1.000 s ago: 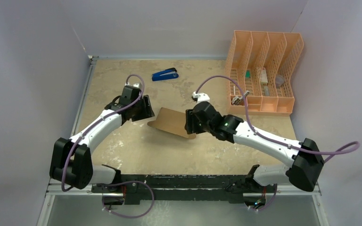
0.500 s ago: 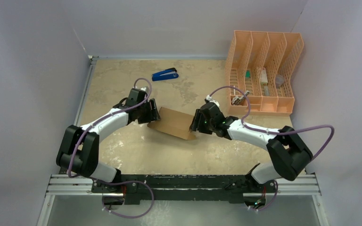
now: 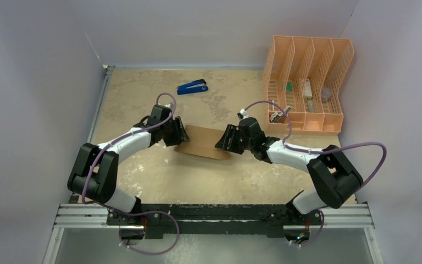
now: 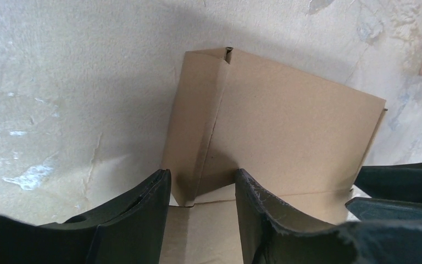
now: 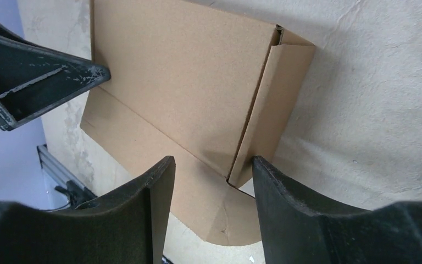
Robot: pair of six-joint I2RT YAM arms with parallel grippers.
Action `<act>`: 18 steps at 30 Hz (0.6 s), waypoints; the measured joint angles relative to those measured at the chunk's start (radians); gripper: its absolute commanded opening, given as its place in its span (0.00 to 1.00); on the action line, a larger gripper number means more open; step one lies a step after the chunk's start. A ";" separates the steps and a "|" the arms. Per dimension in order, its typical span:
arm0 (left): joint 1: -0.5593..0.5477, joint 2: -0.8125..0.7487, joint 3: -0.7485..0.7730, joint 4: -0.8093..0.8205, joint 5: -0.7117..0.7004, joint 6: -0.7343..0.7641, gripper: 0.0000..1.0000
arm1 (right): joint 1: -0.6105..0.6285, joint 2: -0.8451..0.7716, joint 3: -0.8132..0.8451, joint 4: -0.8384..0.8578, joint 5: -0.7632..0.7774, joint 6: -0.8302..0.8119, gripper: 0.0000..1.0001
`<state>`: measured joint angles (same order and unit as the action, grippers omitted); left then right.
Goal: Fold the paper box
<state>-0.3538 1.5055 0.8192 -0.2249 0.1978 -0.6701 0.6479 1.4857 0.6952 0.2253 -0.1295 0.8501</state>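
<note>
The paper box (image 3: 203, 142) is brown cardboard, partly folded and lying low on the table between my two grippers. My left gripper (image 3: 180, 135) is at its left end. In the left wrist view the left gripper (image 4: 202, 176) is open and straddles the corner where a narrow side panel meets the wide panel of the box (image 4: 291, 121). My right gripper (image 3: 226, 142) is at the right end. In the right wrist view the right gripper (image 5: 209, 165) is open astride the opposite corner of the box (image 5: 187, 71), above a rounded flap (image 5: 225, 220) standing up off the table.
A peach-orange mesh file organizer (image 3: 307, 82) with small items stands at the back right, close behind the right arm. A blue stapler (image 3: 192, 87) lies at the back centre. Grey walls close in the table on the left, back and right.
Both grippers have come in and down onto the ends of the box. The box, earlier tilted with a flap raised, has turned slightly, the flap still raised. The left jaws have narrowed slightly.
</note>
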 measured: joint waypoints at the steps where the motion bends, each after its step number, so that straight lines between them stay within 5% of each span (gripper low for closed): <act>1: 0.000 0.000 -0.001 0.000 0.008 -0.011 0.45 | -0.002 0.002 0.001 0.004 -0.014 -0.003 0.57; 18: 0.034 -0.078 -0.093 -0.008 0.116 -0.248 0.39 | -0.063 0.026 0.126 -0.130 -0.116 -0.035 0.58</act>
<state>-0.3199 1.4273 0.7261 -0.2325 0.3141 -0.9180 0.5850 1.5120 0.8207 0.0952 -0.2459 0.8154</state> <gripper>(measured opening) 0.411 0.581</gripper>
